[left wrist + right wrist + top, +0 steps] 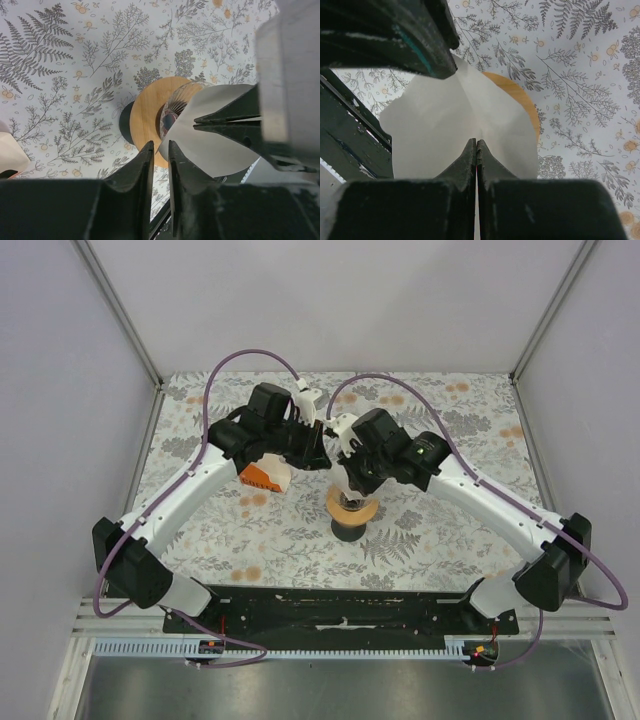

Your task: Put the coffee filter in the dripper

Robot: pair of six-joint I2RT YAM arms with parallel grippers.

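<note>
I have the right gripper (476, 142) clamped on the coffee filter (445, 115) over the dripper (147, 112), left gripper (161, 146) slightly apart beside it; seating it remains.

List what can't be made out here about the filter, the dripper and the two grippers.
- Right wrist: the coffee filter, pinched by the right gripper, covers the dripper's centre hole; only a rim arc shows.
- Left wrist: whether the left gripper touches the filter's edge is unclear.
- Top external: the wrists hide both grippers' fingertips and most of the filter; the orange pack sits half under the left arm, lettering too small.
</note>
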